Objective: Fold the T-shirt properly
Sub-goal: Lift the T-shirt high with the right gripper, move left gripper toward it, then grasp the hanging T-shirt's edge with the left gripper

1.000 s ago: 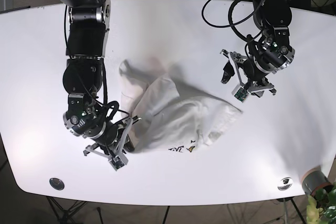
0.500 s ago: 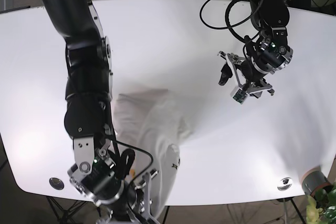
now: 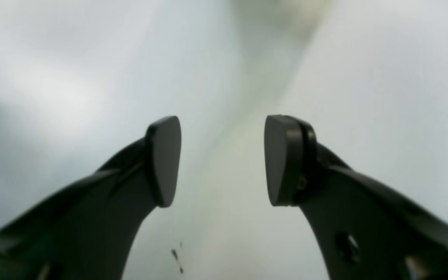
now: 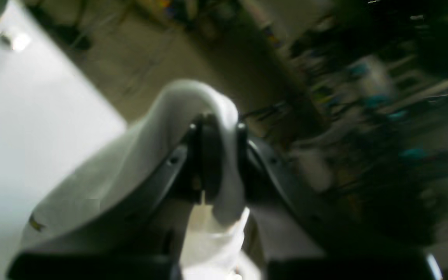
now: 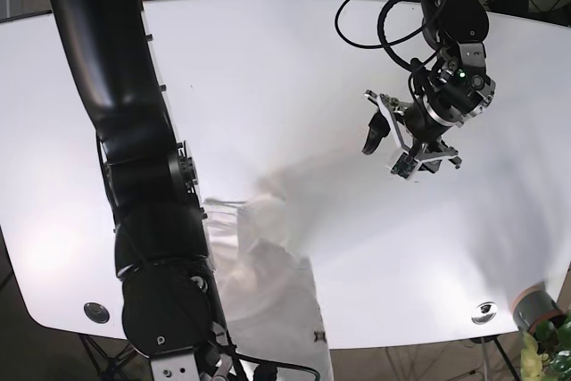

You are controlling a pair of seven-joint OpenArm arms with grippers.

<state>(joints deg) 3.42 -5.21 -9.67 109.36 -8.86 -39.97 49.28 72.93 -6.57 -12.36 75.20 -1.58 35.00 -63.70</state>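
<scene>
1. since your left gripper (image 3: pixel 222 159) in the left wrist view stands wide apart over bare table (image 3: pixel 383 77), holding nothing, it cannot steady the cloth.
2. in the right wrist view, your right gripper (image 4: pixel 213 171) is clamped on a bunched fold of the t-shirt (image 4: pixel 138 155); a thick pinch may slip.
3. in the base view, the t-shirt (image 5: pixel 268 292) trails over the table's (image 5: pixel 268 69) near edge; pull further and it may drop off.
</scene>
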